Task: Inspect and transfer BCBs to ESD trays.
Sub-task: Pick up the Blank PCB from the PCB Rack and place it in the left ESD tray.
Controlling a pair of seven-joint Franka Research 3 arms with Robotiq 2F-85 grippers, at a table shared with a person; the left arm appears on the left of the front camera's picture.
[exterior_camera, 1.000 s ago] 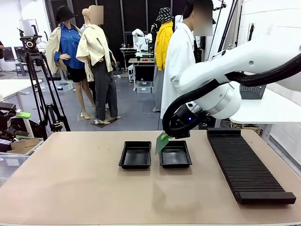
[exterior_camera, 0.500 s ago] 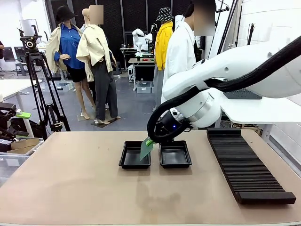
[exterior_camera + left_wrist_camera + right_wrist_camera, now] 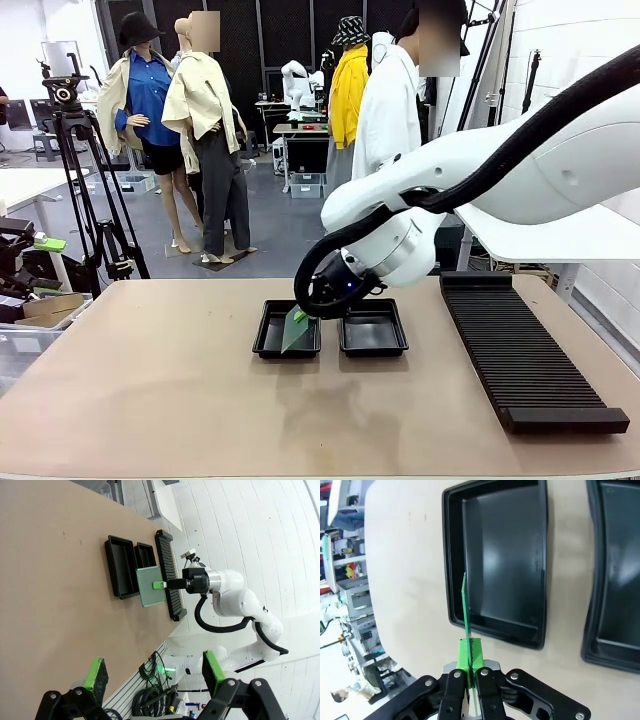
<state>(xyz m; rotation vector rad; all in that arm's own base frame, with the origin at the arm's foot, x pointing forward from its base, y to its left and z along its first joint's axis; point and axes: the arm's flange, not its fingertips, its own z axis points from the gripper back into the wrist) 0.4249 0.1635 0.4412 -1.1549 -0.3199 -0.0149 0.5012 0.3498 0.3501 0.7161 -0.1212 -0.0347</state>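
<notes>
Two black ESD trays sit side by side mid-table, the left tray point(image 3: 274, 331) and the right tray point(image 3: 373, 328). My right gripper point(image 3: 303, 316) is shut on one edge of a green BCB point(image 3: 294, 332), which hangs tilted over the left tray's right half. In the right wrist view the BCB point(image 3: 465, 611) shows edge-on between the gripper's point(image 3: 470, 655) green pads, over the near wall of the left tray point(image 3: 505, 555); the other tray point(image 3: 620, 570) lies beside it. My left gripper point(image 3: 155, 672) stands open high above the table, far from the trays point(image 3: 120, 567) and the BCB point(image 3: 149, 587).
A long black ribbed rack point(image 3: 520, 350) lies along the table's right side. A person in a white coat point(image 3: 388, 115) stands beyond the far edge. Bare tabletop point(image 3: 160, 390) stretches left of and in front of the trays.
My right gripper has carried the BCB leftward and lower, from above the right tray to over the left tray.
</notes>
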